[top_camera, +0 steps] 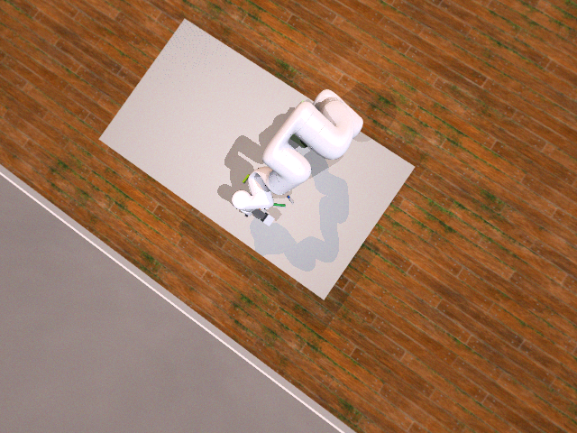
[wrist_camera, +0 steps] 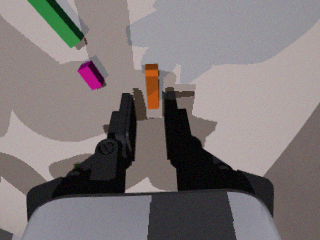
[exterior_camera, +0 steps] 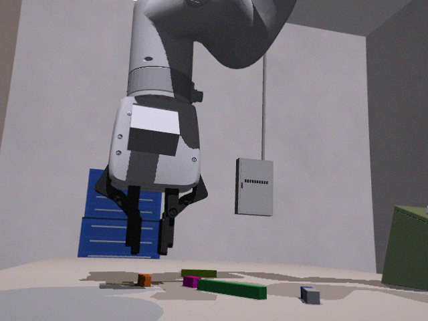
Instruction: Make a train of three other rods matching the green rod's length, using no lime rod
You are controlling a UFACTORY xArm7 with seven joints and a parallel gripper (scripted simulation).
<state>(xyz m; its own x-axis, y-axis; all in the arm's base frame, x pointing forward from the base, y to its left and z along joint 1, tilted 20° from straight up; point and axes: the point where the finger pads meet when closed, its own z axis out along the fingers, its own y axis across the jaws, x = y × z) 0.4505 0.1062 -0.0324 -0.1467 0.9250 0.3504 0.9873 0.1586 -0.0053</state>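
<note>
Above the table (top_camera: 153, 102) (exterior_camera: 51, 269), the gripper (exterior_camera: 148, 250) (wrist_camera: 149, 107) stands partly open, its fingers apart and holding nothing. The orange rod (exterior_camera: 144, 280) (wrist_camera: 152, 87) lies below; the magenta rod (exterior_camera: 190, 281) (wrist_camera: 91, 75) lies near one end of the green rod (top_camera: 279, 205) (exterior_camera: 231, 289) (wrist_camera: 57, 22).

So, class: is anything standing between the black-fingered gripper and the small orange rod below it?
Nothing visible does. The black-fingered gripper hovers open above the orange rod; the short magenta rod lies off to one side.
</note>
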